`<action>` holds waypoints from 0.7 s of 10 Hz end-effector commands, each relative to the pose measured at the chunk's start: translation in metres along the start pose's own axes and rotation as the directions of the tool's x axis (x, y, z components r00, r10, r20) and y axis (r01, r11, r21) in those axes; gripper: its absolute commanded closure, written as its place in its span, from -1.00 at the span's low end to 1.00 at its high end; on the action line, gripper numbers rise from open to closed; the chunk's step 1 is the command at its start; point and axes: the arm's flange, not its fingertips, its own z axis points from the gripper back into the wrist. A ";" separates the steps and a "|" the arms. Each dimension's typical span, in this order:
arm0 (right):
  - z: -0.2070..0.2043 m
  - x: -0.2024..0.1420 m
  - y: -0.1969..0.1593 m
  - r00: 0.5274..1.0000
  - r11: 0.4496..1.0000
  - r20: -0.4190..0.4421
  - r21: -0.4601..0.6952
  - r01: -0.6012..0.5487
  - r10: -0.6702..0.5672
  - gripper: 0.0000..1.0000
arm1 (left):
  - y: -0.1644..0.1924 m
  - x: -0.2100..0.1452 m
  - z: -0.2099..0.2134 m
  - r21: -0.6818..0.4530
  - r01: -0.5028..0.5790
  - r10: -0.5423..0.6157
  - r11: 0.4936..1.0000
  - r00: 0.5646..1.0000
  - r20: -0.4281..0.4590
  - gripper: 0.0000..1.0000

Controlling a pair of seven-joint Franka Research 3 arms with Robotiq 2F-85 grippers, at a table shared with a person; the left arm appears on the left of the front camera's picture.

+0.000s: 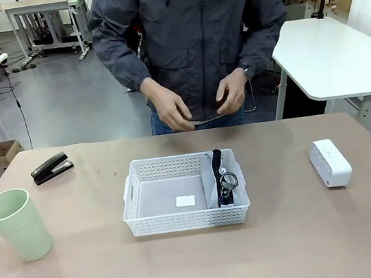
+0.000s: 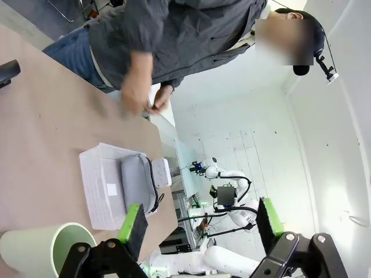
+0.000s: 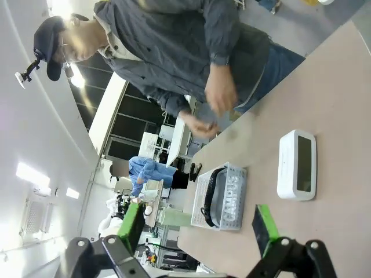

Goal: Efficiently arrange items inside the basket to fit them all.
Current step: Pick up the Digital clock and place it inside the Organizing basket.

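One shallow rectangular white plastic basket (image 1: 183, 220) with perforated lattice walls lies ahead of both tools on the matt beige worktop (image 1: 289, 235). One soft grey "CAMPUS" pouch (image 3: 229, 197) with a black zipper stands on its edge inside, along the wall nearer the right tool (image 3: 199, 225). One small smooth white box (image 3: 297, 165) with rounded corners lies just ahead of that tool. One round pale green plastic cup (image 2: 35, 249) stands upright close beside the left tool (image 2: 201, 223). One black stapler (image 1: 52, 167) lies farther ahead of it. Both tools have their jaws wide apart and hold nothing.
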 end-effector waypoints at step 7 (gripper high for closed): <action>-0.109 -0.008 0.078 0.963 0.875 -0.252 -0.438 -0.205 0.099 -1.00 | -0.003 -0.002 0.001 -0.003 0.001 -0.001 1.000 1.000 -0.008 -1.00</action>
